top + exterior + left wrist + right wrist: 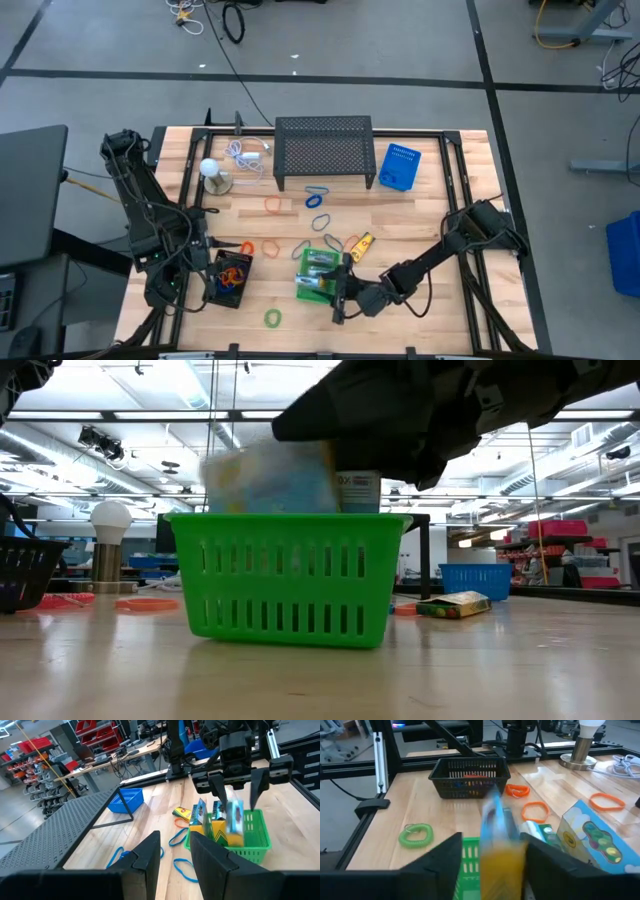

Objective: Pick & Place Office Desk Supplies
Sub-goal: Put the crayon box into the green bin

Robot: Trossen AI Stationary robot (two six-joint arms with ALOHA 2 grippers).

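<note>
R end effector (235,782) sits right over the green basket (290,575), jaws spread apart; a crayon box (234,820) is blurred just below the fingers, looks like it's dropping free, not gripped.

Risks:
- Basket's already crowded w/ upright boxes. The falling one could land on their tops, perch on the rim or tip out onto the counter (430,210).
- If the arm pulls away low, fingers could clip the upright boxes or drag the light basket.
- One more box (361,245) lies on the counter just beside the basket, near the R arm; a sweep could knock it.

Containers:
- Green basket: several yellow boxes standing.
- Black basket (231,280) by the L end effector (196,262): orange/red loops inside, exact count unclear.
- Blue basket (399,167) at back: contents can't tell.

L end effector waits, jaws narrow, holding nothing visible. Loops still scattered on counter.
</note>
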